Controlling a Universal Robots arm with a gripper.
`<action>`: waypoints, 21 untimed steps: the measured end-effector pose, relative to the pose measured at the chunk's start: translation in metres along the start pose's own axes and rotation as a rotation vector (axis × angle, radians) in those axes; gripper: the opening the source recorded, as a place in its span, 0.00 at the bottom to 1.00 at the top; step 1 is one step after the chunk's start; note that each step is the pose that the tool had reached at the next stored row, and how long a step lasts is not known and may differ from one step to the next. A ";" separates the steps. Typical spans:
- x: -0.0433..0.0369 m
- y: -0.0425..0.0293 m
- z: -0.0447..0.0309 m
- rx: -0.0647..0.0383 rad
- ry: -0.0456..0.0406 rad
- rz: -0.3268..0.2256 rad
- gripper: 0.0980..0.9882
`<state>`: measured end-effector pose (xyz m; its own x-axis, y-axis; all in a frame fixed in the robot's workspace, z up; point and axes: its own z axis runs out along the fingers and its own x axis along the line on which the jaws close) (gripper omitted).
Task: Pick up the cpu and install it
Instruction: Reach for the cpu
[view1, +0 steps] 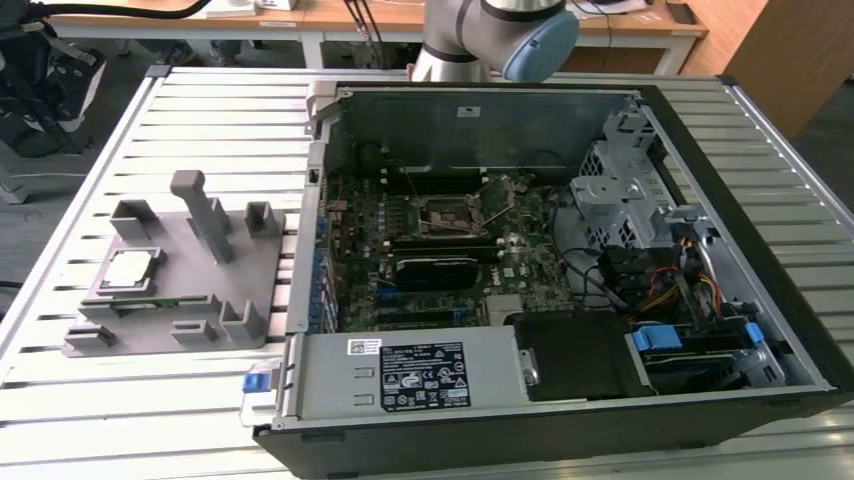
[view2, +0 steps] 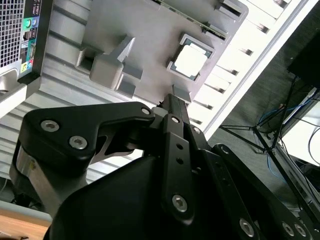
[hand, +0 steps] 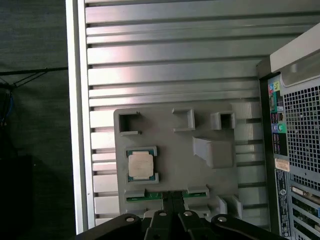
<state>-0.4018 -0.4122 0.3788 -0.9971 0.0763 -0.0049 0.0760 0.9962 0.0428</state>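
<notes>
Exterior view: a small square silvery cpu (view1: 130, 270) lies flat in a nest on a grey plastic holder block (view1: 187, 290). The block sits on the slatted metal worktop (view1: 200, 110), just beside the open black computer case (view1: 467, 125). Tall grey posts (view1: 200, 210) stand near the chip. The worktop's edge runs close by on the exterior view's left. In the first wrist view the black gripper (hand: 173, 195) hangs above the block, its jaws closed on nothing.

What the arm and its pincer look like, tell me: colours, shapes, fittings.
In the exterior view the arm is a silver-grey metal tube with a rounded pale blue joint cap. In the second wrist view the pincer is matte black: flat angular link plates and a narrow bar, studded with round silver screw heads.
</notes>
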 end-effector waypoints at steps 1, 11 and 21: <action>0.0021 -0.0002 0.0001 0.000 0.0000 0.000 0.01; 0.0234 -0.0018 0.0007 0.000 0.0005 0.000 0.01; 0.0427 -0.0033 0.0017 0.000 0.0020 0.000 0.01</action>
<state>-0.4446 -0.4122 0.3767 -0.9971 0.0762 -0.0028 0.0760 0.9962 0.0427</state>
